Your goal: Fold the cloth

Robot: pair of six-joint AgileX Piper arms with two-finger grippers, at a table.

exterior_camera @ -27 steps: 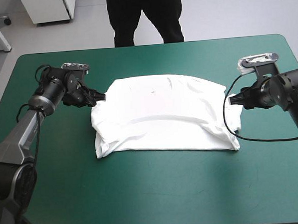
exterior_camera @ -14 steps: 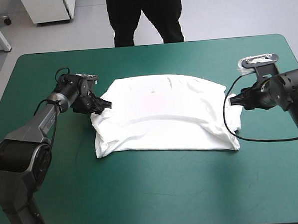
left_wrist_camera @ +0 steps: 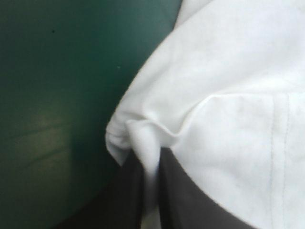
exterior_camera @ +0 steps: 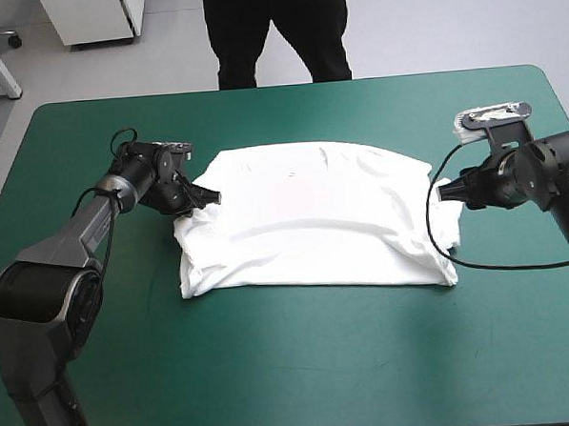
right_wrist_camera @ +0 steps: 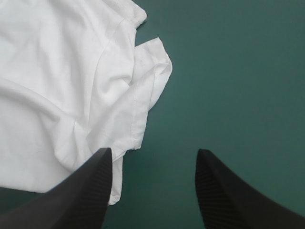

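Note:
The white T-shirt (exterior_camera: 314,221) lies as a broad folded bundle in the middle of the table. My left gripper (exterior_camera: 210,198) is at the shirt's far left corner. In the left wrist view (left_wrist_camera: 148,164) its black fingers are all but shut, with a pinched fold of the T-shirt (left_wrist_camera: 228,95) between them. My right gripper (exterior_camera: 443,193) hovers at the shirt's right edge. Its fingers stand open in the right wrist view (right_wrist_camera: 152,155), over bare cover. One finger is beside the hem of the T-shirt (right_wrist_camera: 57,71), which spreads ahead of it.
The teal-green cover (exterior_camera: 302,365) runs wide between the shirt and the table's near edge. Narrower strips of cover lie on either side of the shirt, behind each arm.
My left gripper moved right, onto the shirt's far left corner, and took hold of a fold there. The right arm and the shirt's bulk have not moved.

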